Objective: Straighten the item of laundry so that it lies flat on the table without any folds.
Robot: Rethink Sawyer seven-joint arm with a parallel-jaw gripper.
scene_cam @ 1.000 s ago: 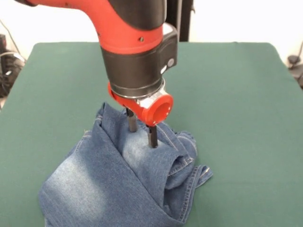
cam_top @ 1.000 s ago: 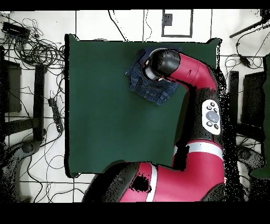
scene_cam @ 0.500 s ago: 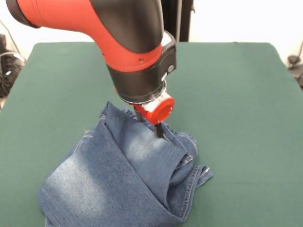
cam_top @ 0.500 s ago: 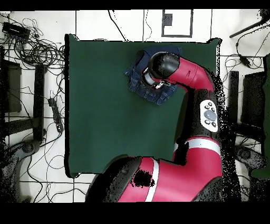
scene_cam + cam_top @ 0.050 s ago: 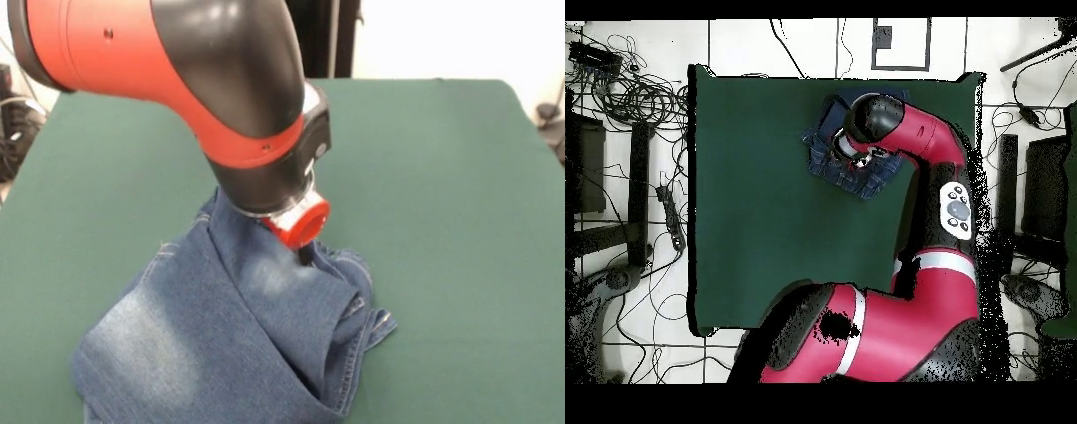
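— Front view first. Gripper [image 5: 303, 252]?
— Sunk into the jeans [image 5: 238, 336], right under the red wrist cap. Only one dark fingertip peeking out behind a raised fold. Released or clenched: cannot tell, too much hidden by cloth and wrist.
— And the jeans relative to it?
— Directly beneath, and spreading from there toward the camera and to picture-left. Heaped, not flat: one layer doubled over another, a thick ridge running from just beside the gripper down toward the near edge, a hem corner poking out to picture-right. Bare green table [image 5: 459, 194] beyond the gripper and to either side.
— Overhead view?
— Gripper itself buried under the arm's black elbow. Jeans [image 5: 827, 160] showing as a compact blue bunch around it, mostly on the picture-left side, close to one long edge of the table [image 5: 765, 220]. Long axis of the bunch hard to call from up here.
— So the coming move?
— Probably a grip on the cloth right beneath the gripper.
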